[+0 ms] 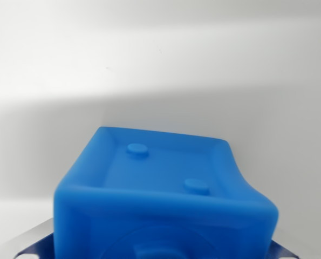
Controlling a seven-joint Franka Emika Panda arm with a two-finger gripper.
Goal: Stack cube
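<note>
One blue cube [163, 197] is recorded in the wrist view, filling the lower centre of the frame and cut off by the bottom edge. Its upward-facing side is seen as a recessed panel bordered by a raised rim, and two small round studs are noted on that panel, one toward the upper left of the recess and one toward its lower right. The rim at the right-hand corner is seen flaring outward. A circular moulded feature is faintly made out on the near face at the bottom of the frame, though it is blurred.

Metal parts of the gripper [163, 254] are observed at the lower left and lower right corners, just beside the cube's flanks. The cube is seated between them, but contact is not clearly shown, so whether it is pinched cannot be told.

A plain white desk [160, 65] is recorded across the upper half of the frame, with a broad grey shadow band lying behind the cube.
</note>
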